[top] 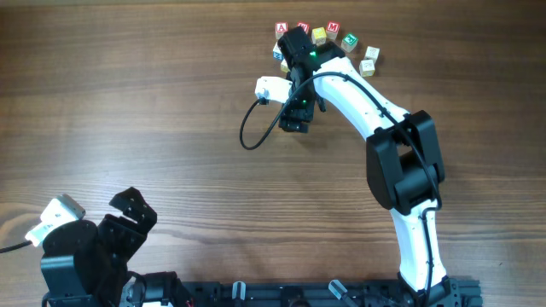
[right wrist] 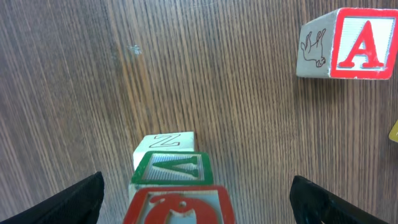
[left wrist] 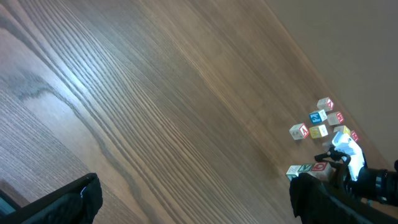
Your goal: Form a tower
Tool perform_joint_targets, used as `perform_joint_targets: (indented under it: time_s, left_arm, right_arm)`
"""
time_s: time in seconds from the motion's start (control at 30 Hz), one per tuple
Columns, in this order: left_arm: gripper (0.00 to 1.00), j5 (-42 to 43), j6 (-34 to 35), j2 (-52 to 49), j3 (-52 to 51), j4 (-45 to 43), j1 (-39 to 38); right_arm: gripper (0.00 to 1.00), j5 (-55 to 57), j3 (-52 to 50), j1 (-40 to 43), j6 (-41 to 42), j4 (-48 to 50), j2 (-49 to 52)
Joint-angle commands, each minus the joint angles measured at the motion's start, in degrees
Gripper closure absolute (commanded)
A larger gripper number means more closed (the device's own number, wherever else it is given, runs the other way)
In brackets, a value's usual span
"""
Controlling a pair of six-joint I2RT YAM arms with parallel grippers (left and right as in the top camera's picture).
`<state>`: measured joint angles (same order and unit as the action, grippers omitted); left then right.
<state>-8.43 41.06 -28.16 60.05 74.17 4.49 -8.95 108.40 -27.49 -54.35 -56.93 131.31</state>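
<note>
Overhead view: showing both arms at once, the right arm (top: 375, 111) reaching to the upper centre of the frame, the tower not discernible under its wrist.
Right wrist view: showing the tower (right wrist: 174, 171) close up at lower centre and a red A cube (right wrist: 364, 43) at upper right, with print detail too small to read in the other views.
Left wrist view: showing the loose cubes (left wrist: 318, 121) only as a small cluster near the right edge.
Right gripper (right wrist: 196, 186): standing wide apart and gripping nothing, its fingers (right wrist: 68, 202) sitting at the lower corners of its own view.
Left gripper (top: 136, 207): standing wide apart and gripping nothing, lying at lower left of the overhead frame, well apart from the cubes.
Tower position: standing between the right fingers, touching neither.
Tower build: showing three square faces in a column, red-bordered nearest the lens, green-bordered next, a plain outlined Z farthest; cannot tell the stacking order.
Materials: being pale wooden cubes with crisp edges and printed borders; table (top: 171, 102) showing brown wood with straight grain.
</note>
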Motion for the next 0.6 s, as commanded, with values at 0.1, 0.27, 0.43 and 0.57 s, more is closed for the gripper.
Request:
perform_joint_targets:
  time_s: [0.1, 0.27, 0.43, 0.57]
  left_arm:
    - [0.00, 0.48, 0.13, 0.24, -0.04, -0.15, -0.26]
    - [0.00, 0.48, 0.13, 0.24, -0.04, -0.15, -0.26]
    - [0.00, 0.48, 0.13, 0.24, -0.04, -0.15, -0.26]
    - [0.00, 0.48, 0.13, 0.24, -0.04, -0.15, -0.26]
  right_arm:
    - [0.04, -0.90, -2.25, 0.09, -1.16, 1.60, 1.49]
    - [0.09, -0.92, -2.25, 0.02, -2.27, 2.12, 1.95]
    - [0.10, -0.92, -2.25, -0.02, -2.25, 2.32, 2.97]
    - [0.16, -1.38, -2.25, -0.04, -2.27, 2.54, 3.17]
